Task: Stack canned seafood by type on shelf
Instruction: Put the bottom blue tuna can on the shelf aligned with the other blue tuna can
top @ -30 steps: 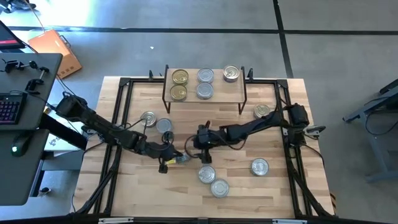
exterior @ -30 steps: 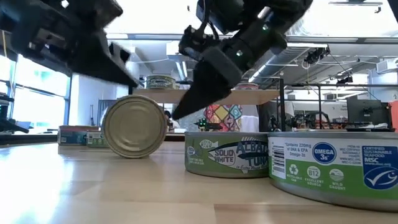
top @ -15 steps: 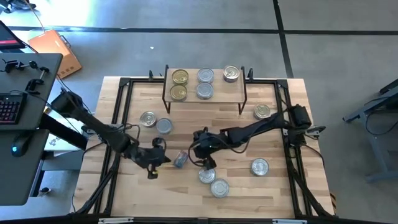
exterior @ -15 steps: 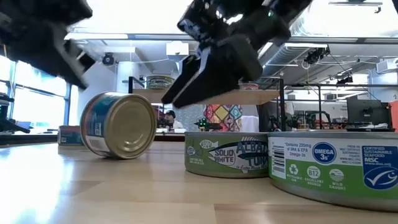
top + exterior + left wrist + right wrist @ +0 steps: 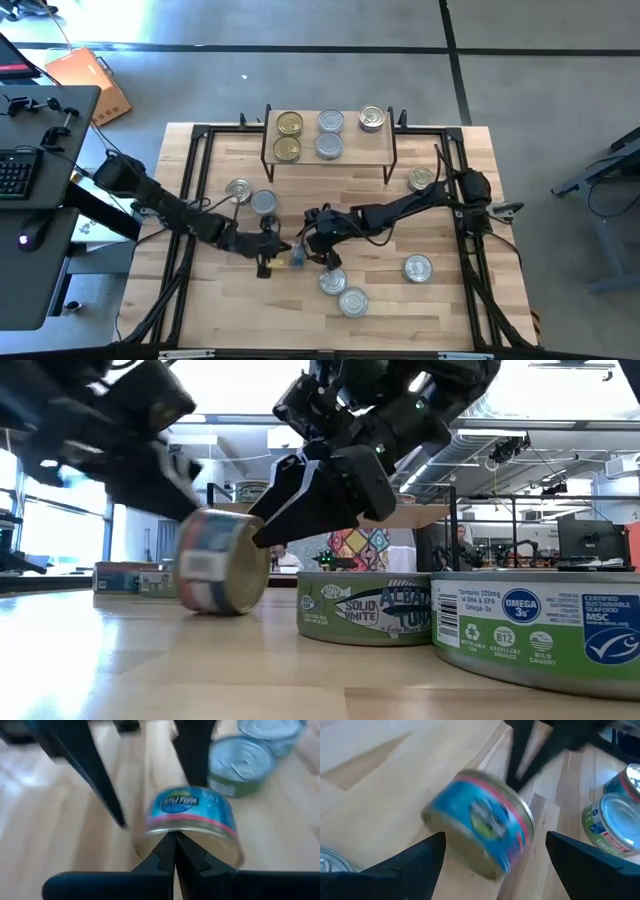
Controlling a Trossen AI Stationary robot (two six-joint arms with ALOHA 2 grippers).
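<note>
A blue-labelled can (image 5: 480, 835) stands tilted on its edge on the tabletop, left of centre (image 5: 297, 256). My left gripper (image 5: 175, 851) is shut, its tips at the can's wall on the table's left side (image 5: 273, 251). My right gripper (image 5: 505, 865) is open, one finger on either side of the same can and apart from it, coming from the table's right (image 5: 312, 245). The shelf (image 5: 352, 150) stands at the far edge and carries two gold-lidded cans (image 5: 288, 135) and three silver ones (image 5: 330, 134). My left gripper meets the can's curved wall near its upper edge with the tips of its shut fingers. They slant down at it from the table's left. The can rests on its rim on the wood, leaning away from the fingers.
Two cans (image 5: 250, 196) lie flat left of the shelf, one (image 5: 422, 180) at the right, and three (image 5: 340, 292) (image 5: 418, 268) near the front. Two green-labelled cans (image 5: 365, 608) (image 5: 535, 625) stand close to the low camera. A black frame (image 5: 200, 170) borders the tabletop.
My left gripper drew back toward the table's left edge, then came back to the can. The can turned about on its edge: its flat end faced the near side, now its label does. My right gripper rolled its wrist and now straddles the can.
</note>
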